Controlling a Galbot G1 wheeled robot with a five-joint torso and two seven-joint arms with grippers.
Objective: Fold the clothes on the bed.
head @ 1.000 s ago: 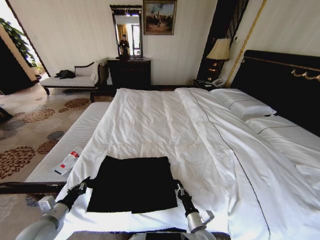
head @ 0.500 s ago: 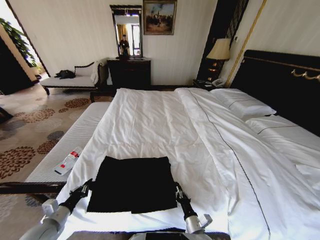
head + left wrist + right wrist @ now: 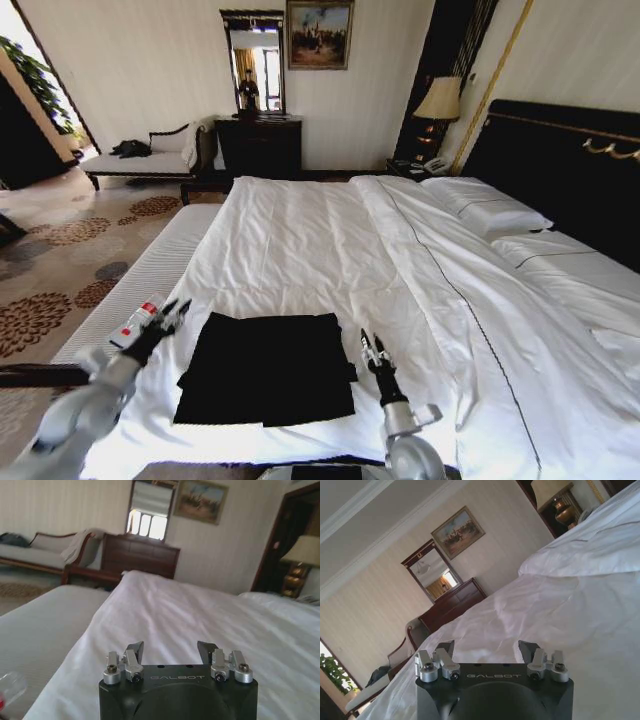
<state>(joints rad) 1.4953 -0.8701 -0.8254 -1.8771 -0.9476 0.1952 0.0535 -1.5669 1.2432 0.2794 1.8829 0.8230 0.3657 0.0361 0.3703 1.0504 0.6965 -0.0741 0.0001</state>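
Now both grippers stand with fingers apart and hold nothing. Between them the black T-shirt [image 3: 266,368] lies flat, folded into a rough rectangle of soft cloth, on the white duvet [image 3: 330,250] at the near edge of the bed [image 3: 560,160]. The left gripper [image 3: 166,316] hovers just off the shirt's left side, by a plastic bottle [image 3: 137,322]. The right gripper [image 3: 374,350] hangs just right of the shirt.

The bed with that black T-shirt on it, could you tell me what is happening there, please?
A two-armed robot stands at the side of the bed, where the black T-shirt lies folded into a rectangle. The left tool hovers open beside the shirt's left edge, and the right tool is open just off its right edge. Neither holds anything.
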